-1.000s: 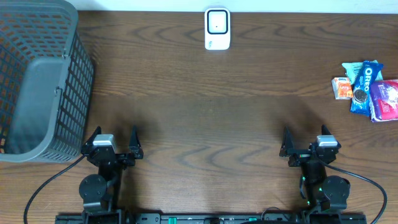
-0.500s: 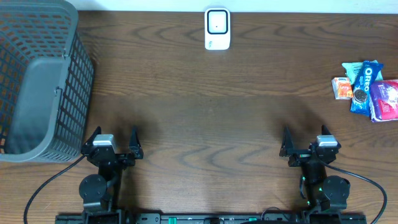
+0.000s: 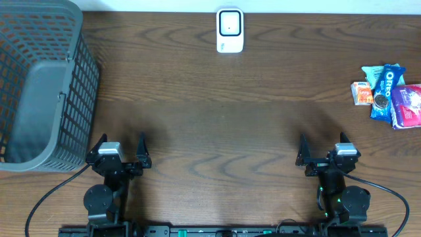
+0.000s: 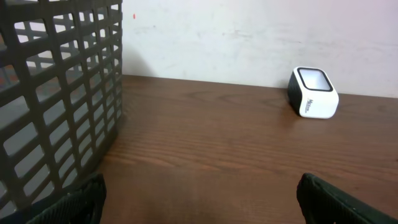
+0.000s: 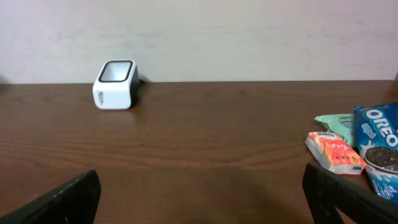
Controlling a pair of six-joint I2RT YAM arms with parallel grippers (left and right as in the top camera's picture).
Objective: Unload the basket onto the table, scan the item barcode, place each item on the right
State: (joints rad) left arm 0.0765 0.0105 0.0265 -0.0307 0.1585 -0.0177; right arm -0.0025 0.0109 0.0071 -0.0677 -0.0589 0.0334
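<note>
1. The scanner [image 3: 229,29], white with a dark top window, stands at the far edge of the counter [image 3: 217,112].
2. The snacks lie in a cluster far to the right of the scanner and somewhat nearer the arms. There is a blue Oreo pack [image 3: 387,89], an orange pack [image 3: 362,93] against its left side, a teal pack [image 3: 371,71] just behind it and a purple pack [image 3: 409,105] at its right.
3. A grey basket [image 3: 39,85] stands far to the left of the scanner.
4. The left gripper [image 3: 121,143] sits at the near edge, left of the scanner and well apart from it. Its fingers are spread wide and hold nothing.
5. The right gripper [image 3: 322,146] sits at the near edge, right of the scanner and well short of the snacks. Its fingers are also spread wide and hold nothing.
</note>
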